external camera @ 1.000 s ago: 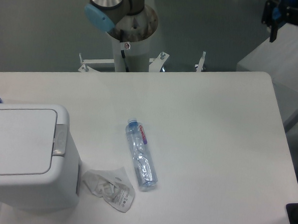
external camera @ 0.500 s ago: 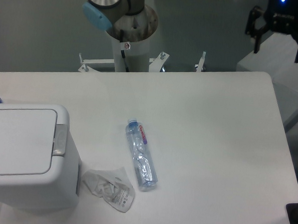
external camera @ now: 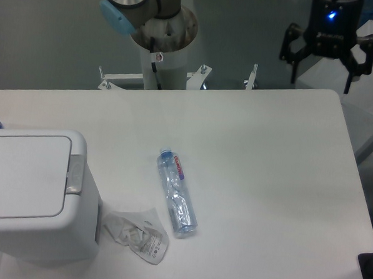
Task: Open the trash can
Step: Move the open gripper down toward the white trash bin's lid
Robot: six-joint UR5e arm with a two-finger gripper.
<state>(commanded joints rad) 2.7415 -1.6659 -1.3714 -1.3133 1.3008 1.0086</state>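
the trash can [external camera: 36, 194] sits shut at the counter's left edge. the gripper [external camera: 327, 59] hangs far off, jaws wide, holding nothing. next it needs to reach the grey button [external camera: 76, 174].

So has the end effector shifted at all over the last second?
Yes. The end effector has moved left along the table's far edge, from beyond the right corner toward the arm's base column. Its fingers are spread open.

We see the trash can [external camera: 33, 194] cut off at the left edge; beside it, the bottle's [external camera: 177, 192] label is unreadable.
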